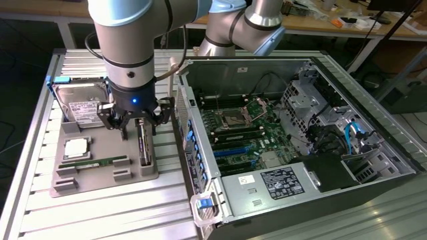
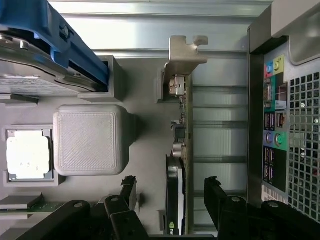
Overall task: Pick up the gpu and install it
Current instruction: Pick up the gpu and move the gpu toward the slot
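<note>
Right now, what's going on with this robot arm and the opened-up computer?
A robot arm hangs over the gray parts tray that sits next to the open computer case. Its claw is open and straddles the gpu, which stands on edge in its tray slot. In the wrist view there is a gap between each finger and the card, so the gpu is not yet gripped, lifted or installed.
</note>
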You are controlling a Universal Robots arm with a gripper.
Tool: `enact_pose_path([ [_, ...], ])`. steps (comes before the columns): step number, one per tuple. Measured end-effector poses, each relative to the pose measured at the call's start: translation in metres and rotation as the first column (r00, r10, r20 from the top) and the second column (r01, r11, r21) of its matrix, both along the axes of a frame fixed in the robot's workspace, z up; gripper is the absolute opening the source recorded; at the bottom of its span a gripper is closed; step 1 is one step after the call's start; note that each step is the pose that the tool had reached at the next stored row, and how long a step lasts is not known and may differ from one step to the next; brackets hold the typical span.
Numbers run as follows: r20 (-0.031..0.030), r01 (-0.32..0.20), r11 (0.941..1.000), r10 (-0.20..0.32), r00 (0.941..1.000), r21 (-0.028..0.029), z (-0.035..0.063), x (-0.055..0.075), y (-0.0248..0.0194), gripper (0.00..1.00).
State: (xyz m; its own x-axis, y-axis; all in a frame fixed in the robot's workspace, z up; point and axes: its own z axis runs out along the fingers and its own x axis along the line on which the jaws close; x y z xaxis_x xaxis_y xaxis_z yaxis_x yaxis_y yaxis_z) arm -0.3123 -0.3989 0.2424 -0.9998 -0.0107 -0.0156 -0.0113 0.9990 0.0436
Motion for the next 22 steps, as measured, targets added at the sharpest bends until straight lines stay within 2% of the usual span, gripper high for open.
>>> enact_pose_path([
  [14,0.0002,0.0,1.0,0.0,1.0,0.0001,-0.0005,0.0004,0.0,0.65],
  [17,0.0002,0.0,1.0,0.0,1.0,0.0001,-0.0005,0.0004,0.0,0.46],
  [18,0.0002,0.0,1.0,0.0,1.0,0.0001,-0.0005,0.0004,0.0,0.46],
  [19,0.0002,0.0,1.0,0.0,1.0,0.0001,-0.0005,0.0004,0.0,0.4],
  [20,0.0003,0.0,1.0,0.0,1.0,0.0001,-0.0005,0.0004,0.0,0.4],
  [21,0.0003,0.0,1.0,0.0,1.0,0.0001,-0.0005,0.0005,0.0,0.34],
  [22,0.0002,0.0,1.0,0.0,1.0,0.0001,-0.0005,0.0004,0.0,0.34],
])
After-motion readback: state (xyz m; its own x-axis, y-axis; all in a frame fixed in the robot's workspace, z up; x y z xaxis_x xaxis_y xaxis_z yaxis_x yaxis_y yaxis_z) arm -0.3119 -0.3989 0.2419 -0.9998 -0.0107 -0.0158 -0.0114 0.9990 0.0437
